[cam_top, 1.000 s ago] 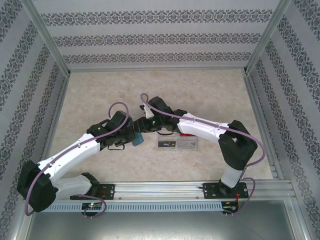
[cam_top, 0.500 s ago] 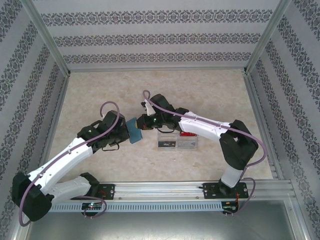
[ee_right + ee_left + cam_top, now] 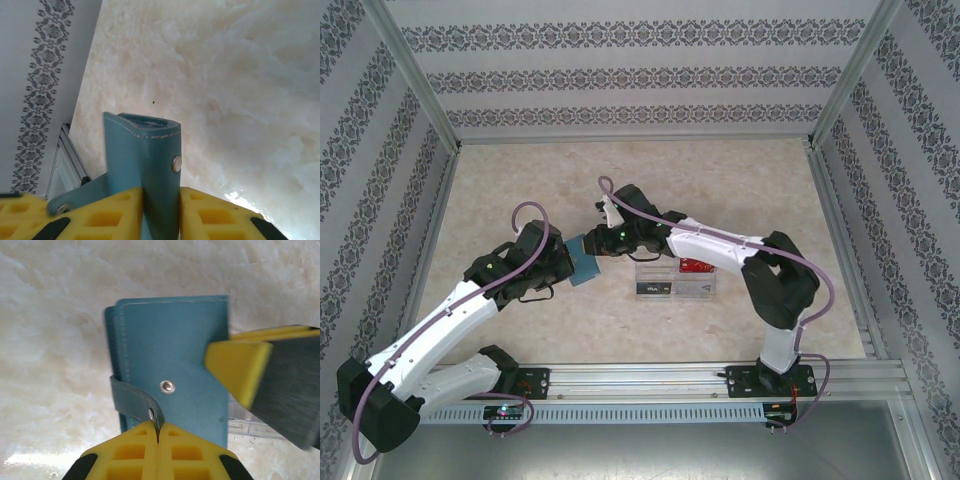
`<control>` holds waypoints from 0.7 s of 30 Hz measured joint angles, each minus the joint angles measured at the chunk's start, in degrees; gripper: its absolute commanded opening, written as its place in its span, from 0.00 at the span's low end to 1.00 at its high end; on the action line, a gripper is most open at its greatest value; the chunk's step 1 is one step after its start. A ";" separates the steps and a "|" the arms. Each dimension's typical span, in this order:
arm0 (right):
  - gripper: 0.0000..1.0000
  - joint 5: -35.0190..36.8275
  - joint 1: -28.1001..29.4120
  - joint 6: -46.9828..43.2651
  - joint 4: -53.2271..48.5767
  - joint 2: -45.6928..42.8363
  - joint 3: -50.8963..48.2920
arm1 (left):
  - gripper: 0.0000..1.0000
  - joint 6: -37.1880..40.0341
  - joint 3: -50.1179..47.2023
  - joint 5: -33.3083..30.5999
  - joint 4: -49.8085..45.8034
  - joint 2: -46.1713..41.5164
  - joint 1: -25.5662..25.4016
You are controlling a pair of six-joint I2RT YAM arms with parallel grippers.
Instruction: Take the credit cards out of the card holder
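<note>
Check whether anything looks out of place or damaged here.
Only the card holder: its snap strap is undone and off the stud, with its tip pinched by the left gripper, while the right gripper clamps the body. No damage visible.

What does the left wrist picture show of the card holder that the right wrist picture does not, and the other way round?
Left wrist view: the card holder face-on, its flat teal side with a metal snap, the left jaws shut on its strap, and a yellow pad of the right arm at its right edge. Right wrist view: the holder edge-on, upright between the right jaws, with a patterned wall beside it. Both: the teal holder, strap undone, with the marble table behind.
</note>
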 measured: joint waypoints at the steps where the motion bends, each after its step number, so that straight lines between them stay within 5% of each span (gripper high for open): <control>1: 0.30 -0.17 0.13 0.17 -0.22 1.70 1.38 | 0.00 0.22 -0.15 0.02 0.04 0.00 0.00; 6: 0.51 -1.16 0.90 1.27 -1.86 7.34 5.75 | 0.00 0.44 -3.54 0.11 0.70 -0.02 0.00; 21: 0.59 -1.33 0.98 1.18 -4.63 7.96 6.69 | 0.00 3.19 -4.39 0.81 2.82 2.01 0.85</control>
